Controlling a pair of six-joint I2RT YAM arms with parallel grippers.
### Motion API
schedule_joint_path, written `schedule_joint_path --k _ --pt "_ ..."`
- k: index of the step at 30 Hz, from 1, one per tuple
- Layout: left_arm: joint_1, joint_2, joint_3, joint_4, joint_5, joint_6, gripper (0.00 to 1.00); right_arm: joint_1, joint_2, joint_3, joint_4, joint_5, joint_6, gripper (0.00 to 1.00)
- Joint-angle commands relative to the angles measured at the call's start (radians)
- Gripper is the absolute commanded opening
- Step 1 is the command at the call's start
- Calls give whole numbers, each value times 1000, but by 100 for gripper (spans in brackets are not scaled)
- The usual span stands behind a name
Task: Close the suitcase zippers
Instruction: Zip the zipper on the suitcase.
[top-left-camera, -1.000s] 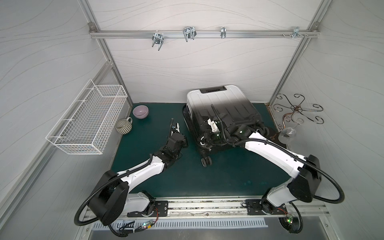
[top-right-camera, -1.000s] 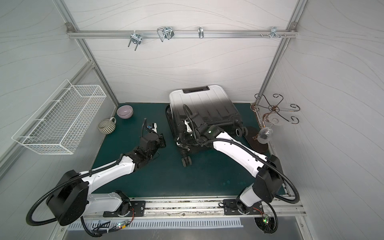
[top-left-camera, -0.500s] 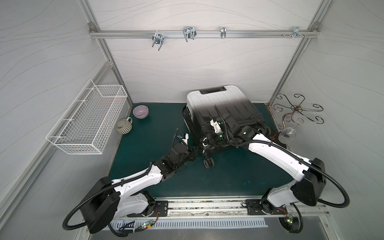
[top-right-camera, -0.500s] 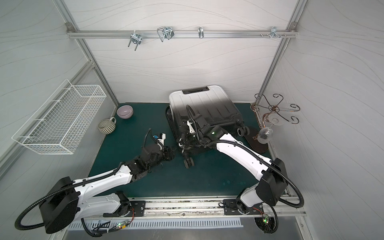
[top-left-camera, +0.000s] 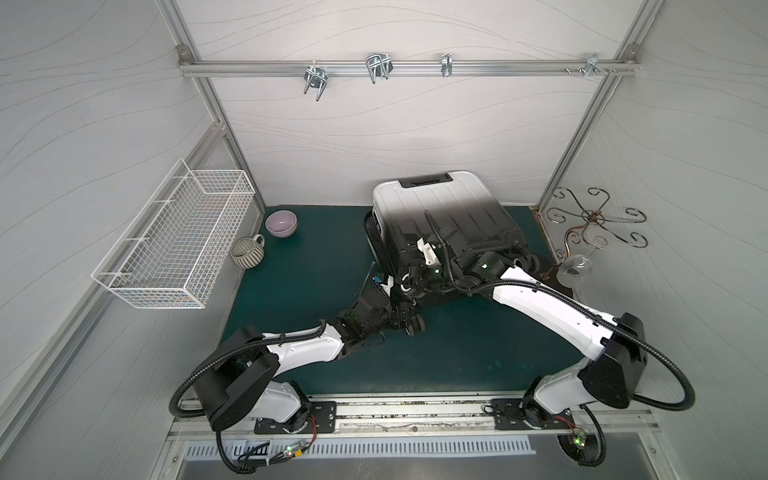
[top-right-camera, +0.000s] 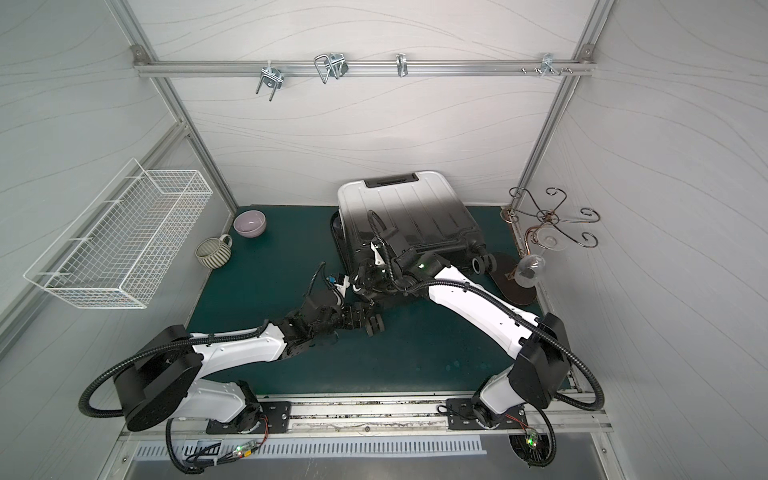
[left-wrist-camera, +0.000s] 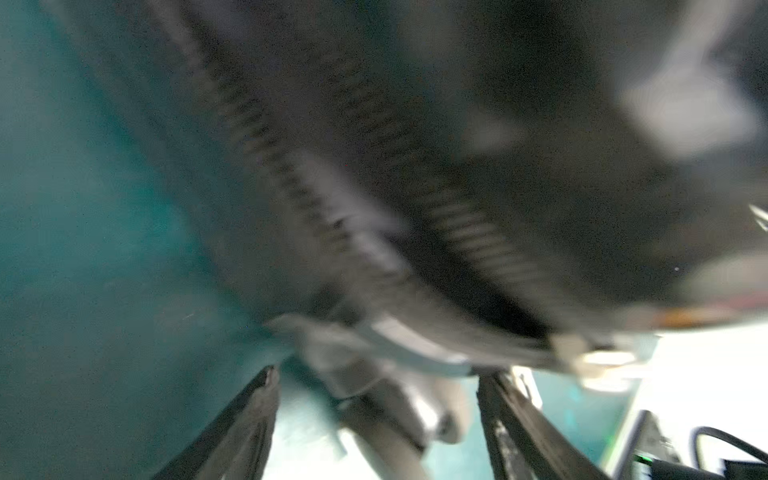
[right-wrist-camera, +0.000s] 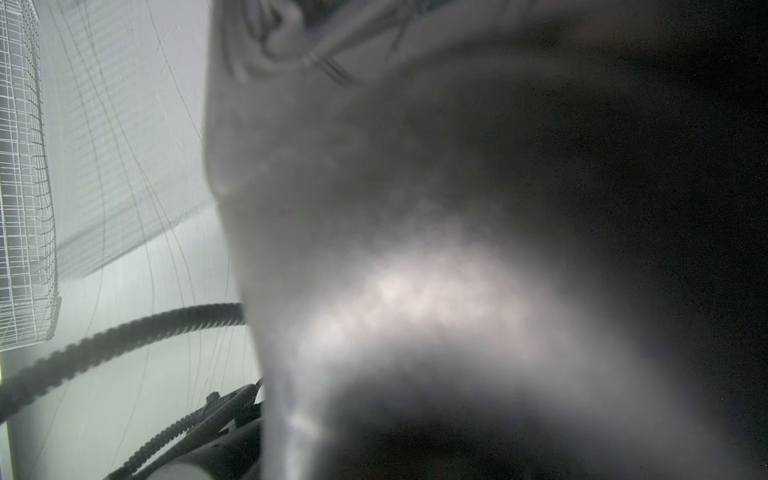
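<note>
Obs.: the suitcase (top-left-camera: 436, 212) lies flat on the green tabletop (top-left-camera: 457, 357), at the back and right of centre, white end to the rear wall, black wheeled end toward the arms. Lying flat puts the side seam low, which I take to be why both arms come in nearly level. Left hand (top-left-camera: 400, 319) sits low at the near left corner of the case, just beside a wheel (top-left-camera: 415, 325). In its wrist view the fingers (left-wrist-camera: 245, 419) stand well apart with nothing pinched between them. Same view, badly smeared: the zippers (left-wrist-camera: 286, 174) show as two toothed rows running side by side with a dark gap between, so I judge the seam unclosed at this corner. A pale curved piece (left-wrist-camera: 415, 347) lies just ahead of the fingers; pull or wheel rim, cannot tell. Right hand (top-left-camera: 411, 279) is at the black end of the upper shell, at the same corner, probably to press the shells together so the teeth can meet. Its wrist view is filled by blurred shell, so I cannot tell whether that hand is apart or together. Judgement: closing is not finished. The next need is a pinch on a pull, and a spread hand beside the wheel may snag on it.
</note>
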Motion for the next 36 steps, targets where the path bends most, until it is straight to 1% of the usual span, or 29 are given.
schedule_joint_path --k 1,4,7,9,11,14,19,20,23,26,30,33,36 --pt "13 -12 0 193 33 0 75 31 5 34 -77 -210 181 0" --pt "39 -22 -31 290 87 16 74 35 10 36 -78 -210 180 0" --pt "53 -1 -15 317 164 25 71 38 19 43 -76 -213 179 0" --pt "59 22 -16 350 205 1 70 41 25 52 -79 -212 176 0" --pt "63 35 -30 392 223 -42 73 41 31 58 -82 -209 173 0" --pt "61 39 -48 418 223 -88 83 41 33 57 -80 -210 173 0" --pt "62 3 -108 514 230 -87 84 41 40 59 -76 -210 173 0" --pt "61 -9 -108 505 226 -84 85 42 40 58 -75 -210 173 0" --pt "62 -6 -46 352 217 -46 83 44 44 60 -72 -209 173 0" --pt "62 20 -38 359 204 -60 80 46 51 63 -71 -209 173 0" --pt "54 42 -2 255 158 -67 71 47 48 58 -69 -203 176 0" --pt "56 27 4 209 102 -63 66 51 50 58 -65 -203 177 0" --pt "56 -10 13 138 46 -36 69 50 51 57 -64 -203 178 0"
